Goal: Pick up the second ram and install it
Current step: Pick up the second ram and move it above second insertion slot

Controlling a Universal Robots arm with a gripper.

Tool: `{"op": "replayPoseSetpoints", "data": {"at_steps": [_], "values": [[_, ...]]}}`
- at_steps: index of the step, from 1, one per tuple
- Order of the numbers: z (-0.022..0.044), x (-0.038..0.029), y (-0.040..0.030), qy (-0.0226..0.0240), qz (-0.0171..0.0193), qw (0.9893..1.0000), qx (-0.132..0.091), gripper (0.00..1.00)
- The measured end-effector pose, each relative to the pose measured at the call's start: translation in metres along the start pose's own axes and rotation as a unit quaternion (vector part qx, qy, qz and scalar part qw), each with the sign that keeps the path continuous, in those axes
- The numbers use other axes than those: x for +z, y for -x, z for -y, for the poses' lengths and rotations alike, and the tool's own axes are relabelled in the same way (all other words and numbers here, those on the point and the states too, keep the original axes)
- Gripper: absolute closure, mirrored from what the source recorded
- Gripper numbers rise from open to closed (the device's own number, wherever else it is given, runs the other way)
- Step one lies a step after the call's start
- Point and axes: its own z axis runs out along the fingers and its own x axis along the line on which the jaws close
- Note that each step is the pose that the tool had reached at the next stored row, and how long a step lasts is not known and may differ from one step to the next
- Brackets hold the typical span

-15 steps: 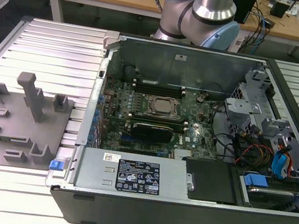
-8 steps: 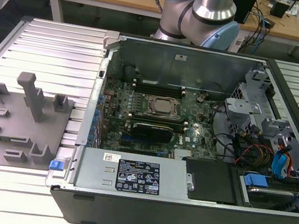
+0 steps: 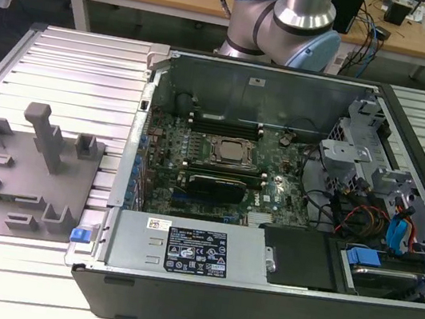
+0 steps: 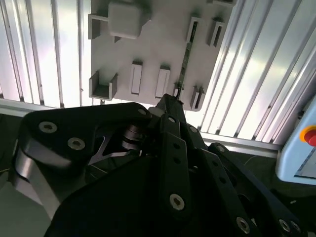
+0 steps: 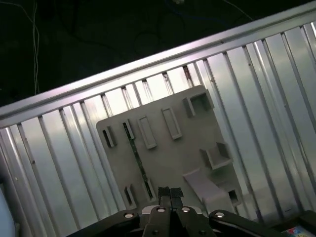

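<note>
Evidently the gripper (image 5: 170,190) hangs above the grey holder tray (image 5: 170,158) with its fingertips pressed together, gripping nothing. The second ram (image 5: 138,160) stands on edge in a tray slot (a thin green strip in both wrist views), apart from the gripper. The open computer case (image 3: 254,304) sits beside the tray, toward the exterior view's right.
</note>
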Motion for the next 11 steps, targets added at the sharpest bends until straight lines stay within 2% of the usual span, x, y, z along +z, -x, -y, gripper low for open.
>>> {"op": "replayPoseSetpoints", "data": {"at_steps": [2, 4, 11], "values": [[0.0000, 0.0000, 0.0000, 0.0002, -0.0003, 0.9999, -0.011, 0.89], [0.0000, 0.0000, 0.0000, 0.0007, -0.0008, 0.9995, -0.032, 0.89], [0.0000, -0.0001, 0.0000, 0.0017, -0.0020, 0.9967, -0.081, 0.89]]}}
